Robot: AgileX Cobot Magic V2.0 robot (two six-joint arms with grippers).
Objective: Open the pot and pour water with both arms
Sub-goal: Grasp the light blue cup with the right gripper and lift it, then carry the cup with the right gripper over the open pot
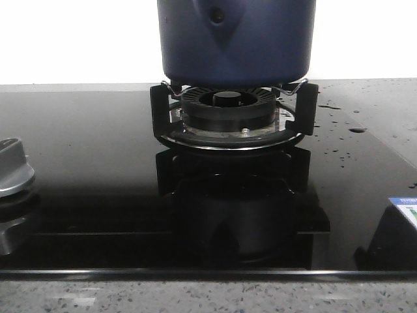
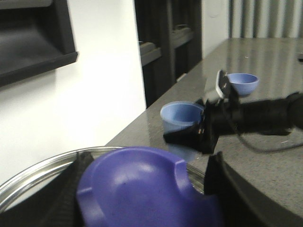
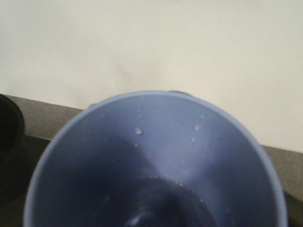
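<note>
Sitting on the burner (image 1: 228,111) at 12 o'clock in the front view, pot (image 1: 236,40), left end effector (image 2: 147,189) clenched on purple lid (image 2: 142,187), right end effector (image 2: 187,137) around a blue cup (image 3: 156,161), grip unclear, bowl (image 2: 242,83) on tabletop (image 2: 265,56)

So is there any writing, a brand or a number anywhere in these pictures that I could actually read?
Nothing readable.
Sticker at the right edge of the glass cooktop: blue and white with small print, too small and cut off to read.
Pot, burner, knob: no markings seen.
Blue cup, blue lid: plain.
</note>
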